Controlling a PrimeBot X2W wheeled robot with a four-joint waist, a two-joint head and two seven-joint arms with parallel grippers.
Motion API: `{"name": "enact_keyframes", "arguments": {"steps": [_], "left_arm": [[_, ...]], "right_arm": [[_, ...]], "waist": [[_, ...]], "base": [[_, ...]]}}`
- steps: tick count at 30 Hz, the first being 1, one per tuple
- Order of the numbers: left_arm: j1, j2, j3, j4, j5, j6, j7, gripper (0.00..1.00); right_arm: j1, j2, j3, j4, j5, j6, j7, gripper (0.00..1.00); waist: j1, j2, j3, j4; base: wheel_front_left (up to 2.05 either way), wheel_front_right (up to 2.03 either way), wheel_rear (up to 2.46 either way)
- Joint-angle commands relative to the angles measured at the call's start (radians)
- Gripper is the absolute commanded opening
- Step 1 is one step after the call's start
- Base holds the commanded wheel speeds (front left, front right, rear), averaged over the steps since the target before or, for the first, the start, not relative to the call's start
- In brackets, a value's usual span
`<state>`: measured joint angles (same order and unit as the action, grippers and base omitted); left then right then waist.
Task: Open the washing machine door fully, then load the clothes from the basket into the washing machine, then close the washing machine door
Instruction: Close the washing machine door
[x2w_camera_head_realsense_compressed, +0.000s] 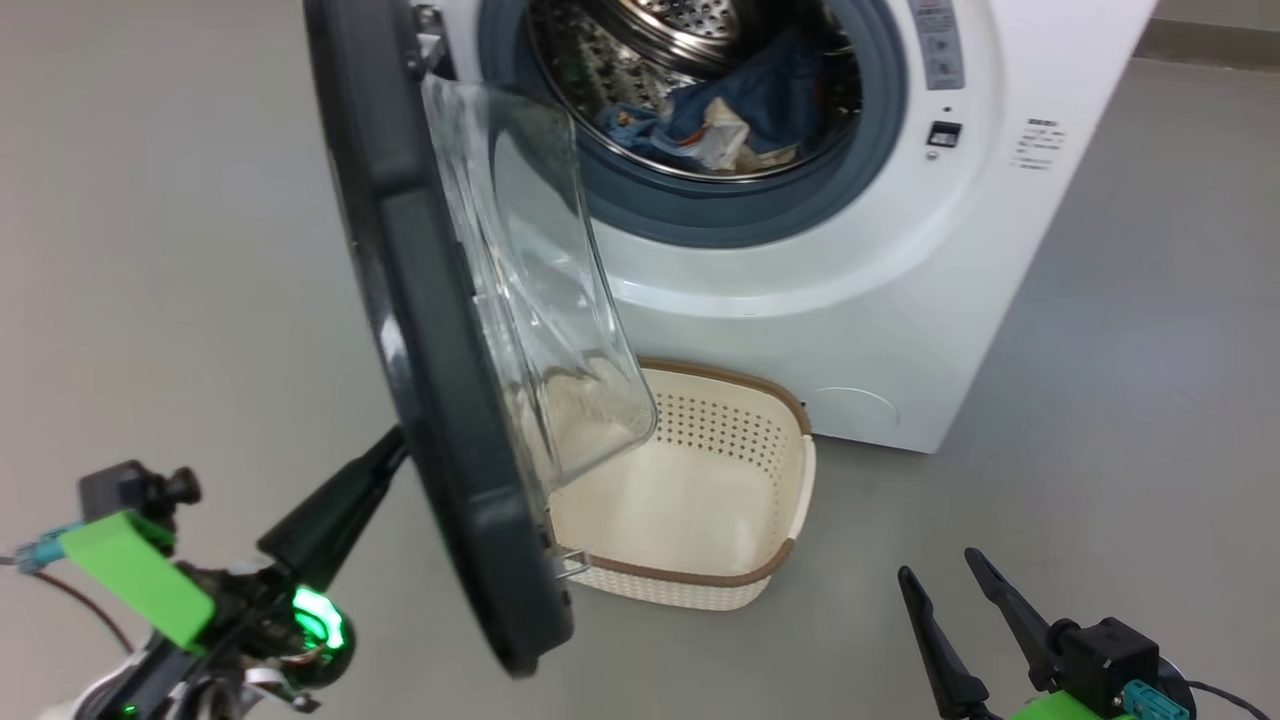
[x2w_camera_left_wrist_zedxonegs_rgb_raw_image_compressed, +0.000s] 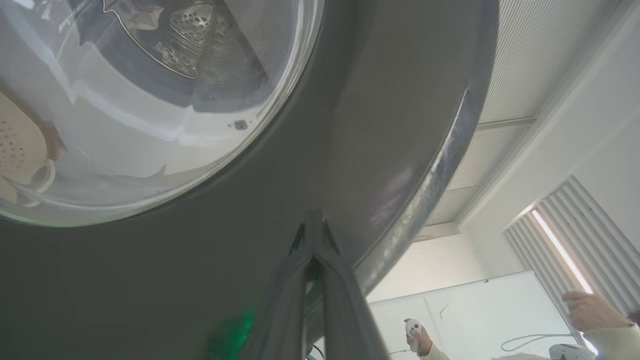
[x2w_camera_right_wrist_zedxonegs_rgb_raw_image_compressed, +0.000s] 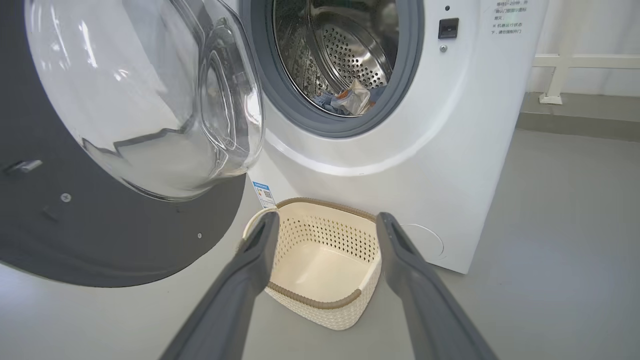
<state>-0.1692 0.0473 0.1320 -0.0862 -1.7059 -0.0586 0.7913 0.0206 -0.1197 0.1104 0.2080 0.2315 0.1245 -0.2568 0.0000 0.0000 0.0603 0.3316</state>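
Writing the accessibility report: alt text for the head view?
The washing machine door stands partly open, edge-on, with the shut left gripper at its outer face. The clothes lie in the drum of the washing machine; the basket sits empty on the floor before it, the open right gripper at lower right.

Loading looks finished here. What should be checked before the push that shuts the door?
1. Is the basket empty: ok, nothing lies in it.
2. Are the clothes wholly behind the gasket: ok.
3. Is the left pincer shut, with its tips at the outer face of the washing machine door: ok.
4. Is the right pincer open, empty and apart from the door: ok.
5. Will the door's lower edge clear the basket rim on its swing: cannot tell.
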Motion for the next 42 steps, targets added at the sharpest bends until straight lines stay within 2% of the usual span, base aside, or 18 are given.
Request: {"name": "enact_keyframes", "arguments": {"steps": [1,10,20,28,38,42], "left_arm": [[-0.04,0.007,0.001,-0.034,-0.007,-0.012,-0.009,0.0],[-0.148,0.003,-0.173,0.06,-0.036,-0.058,-0.225,0.0],[-0.377,0.003,-0.299,0.273,-0.002,-0.071,-0.454,0.0],[-0.543,0.003,-0.356,0.422,-0.009,-0.072,-0.601,0.0],[-0.689,0.003,-0.397,0.718,0.086,-0.072,-0.782,0.0],[-0.716,0.003,-0.387,0.769,0.099,-0.072,-0.816,0.0]], "right_arm": [[-0.018,-0.002,0.018,-0.021,0.005,0.006,-0.005,1.0],[-0.021,-0.003,0.028,-0.018,0.006,0.006,-0.005,1.0],[-0.036,-0.014,0.045,-0.015,0.01,0.006,-0.005,1.0],[-0.052,-0.01,0.068,-0.008,0.013,0.006,-0.005,1.0],[-0.036,-0.012,0.094,0.005,0.016,0.006,-0.005,1.0],[-0.035,-0.016,0.097,0.005,0.017,0.006,-0.005,1.0]], "waist": [[0.0,0.0,-0.003,-0.036],[0.0,0.0,0.002,-0.14],[0.0,0.0,0.022,-0.229],[0.0,0.0,0.023,-0.3],[0.0,0.0,-0.017,-0.401],[0.0,0.0,-0.018,-0.425]], "base": [[0.0,0.0,0.0],[0.0,0.0,0.0],[0.0,0.0,0.0],[0.0,0.0,0.0],[0.0,0.0,0.0],[0.0,0.0,0.0]]}}
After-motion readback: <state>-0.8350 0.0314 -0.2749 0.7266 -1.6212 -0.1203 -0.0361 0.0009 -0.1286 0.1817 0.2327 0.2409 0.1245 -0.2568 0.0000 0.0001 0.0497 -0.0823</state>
